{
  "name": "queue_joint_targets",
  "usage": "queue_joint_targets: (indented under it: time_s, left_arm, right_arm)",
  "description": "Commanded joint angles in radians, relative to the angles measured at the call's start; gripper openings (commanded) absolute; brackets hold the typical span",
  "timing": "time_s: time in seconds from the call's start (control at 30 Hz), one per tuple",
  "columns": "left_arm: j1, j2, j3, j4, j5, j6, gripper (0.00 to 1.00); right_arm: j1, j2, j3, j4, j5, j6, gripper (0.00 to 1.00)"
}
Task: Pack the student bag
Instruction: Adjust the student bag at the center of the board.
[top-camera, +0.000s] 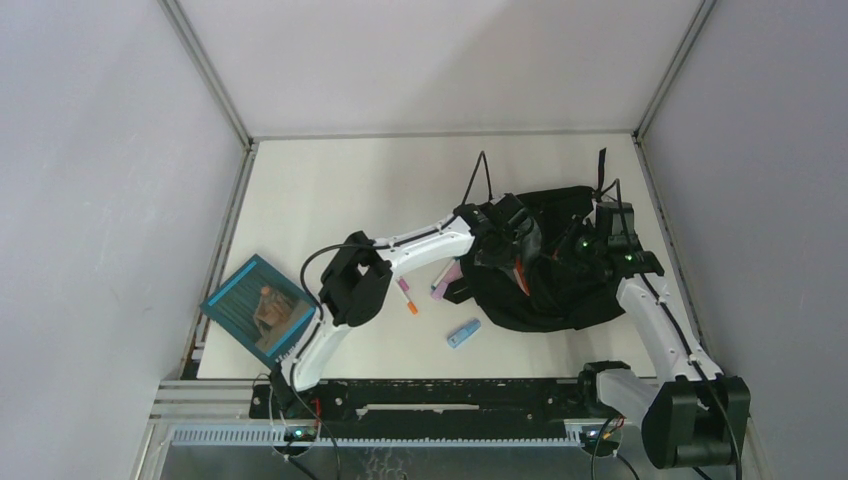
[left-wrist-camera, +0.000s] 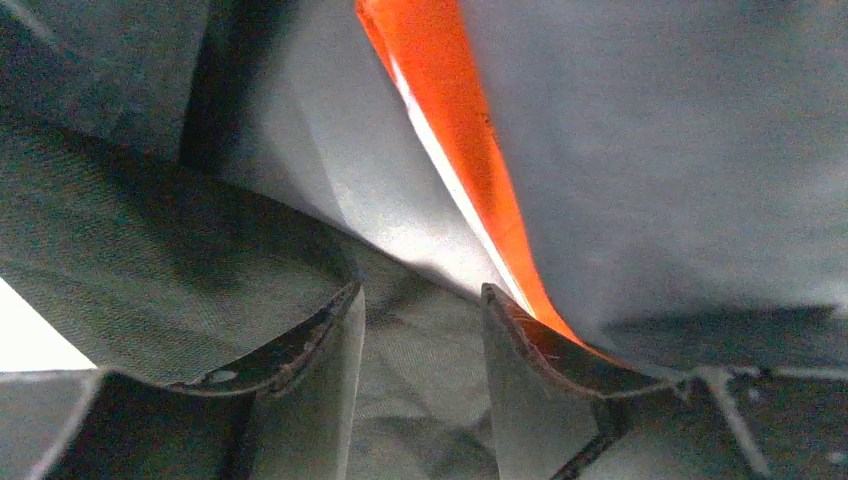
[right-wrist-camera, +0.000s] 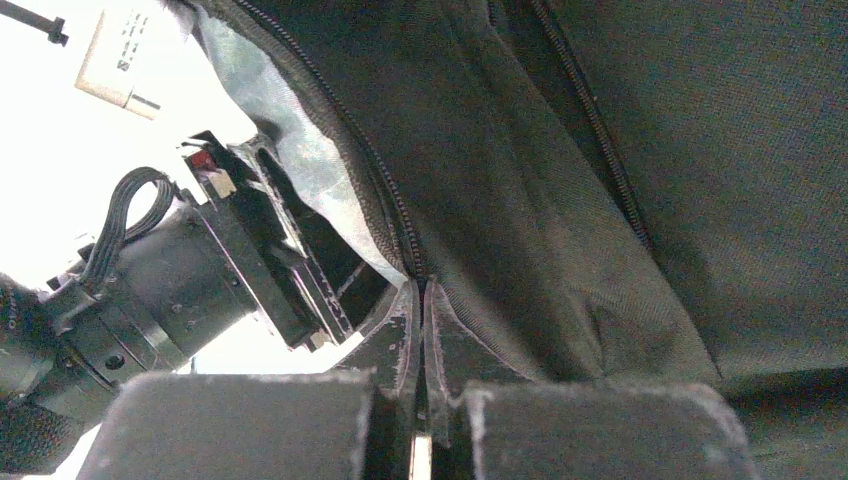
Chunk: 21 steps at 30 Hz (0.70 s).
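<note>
Pinching soft, floppy bag (top-camera: 545, 300) by firmer zip edge (right-wrist-camera: 395, 220), right claw (right-wrist-camera: 421, 300) clamped tight, left claw (left-wrist-camera: 420, 300) at nine o'clock gaping, empty.

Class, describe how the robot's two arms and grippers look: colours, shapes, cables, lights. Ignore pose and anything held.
Both the left arm and right arm have white tubular links between bulky black joints, with black cables looping alongside. Green lights glow on the right wrist. The left gripper and right gripper have flat dark fingers with scuffed edges.

Teal book (top-camera: 258, 310) at left edge of the table (top-camera: 330, 190); pen (top-camera: 407, 298), small blue block (top-camera: 463, 333) midway.
</note>
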Motion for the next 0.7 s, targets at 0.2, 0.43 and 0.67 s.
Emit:
queue_joint_targets:
  time_s: [0.2, 0.43, 0.67]
  left_arm:
    - [-0.004, 0.022, 0.029, -0.018, -0.089, -0.073, 0.53]
    - [-0.026, 0.086, 0.081, -0.153, -0.178, -0.104, 0.45]
    - [-0.038, 0.106, 0.05, -0.216, -0.219, -0.129, 0.42]
  right_arm:
    - [-0.031, -0.034, -0.016, 0.02, -0.032, -0.009, 0.0]
    - [-0.031, -0.042, -0.016, 0.009, -0.019, -0.011, 0.0]
    - [-0.031, -0.044, -0.027, 0.018, -0.017, 0.002, 0.0]
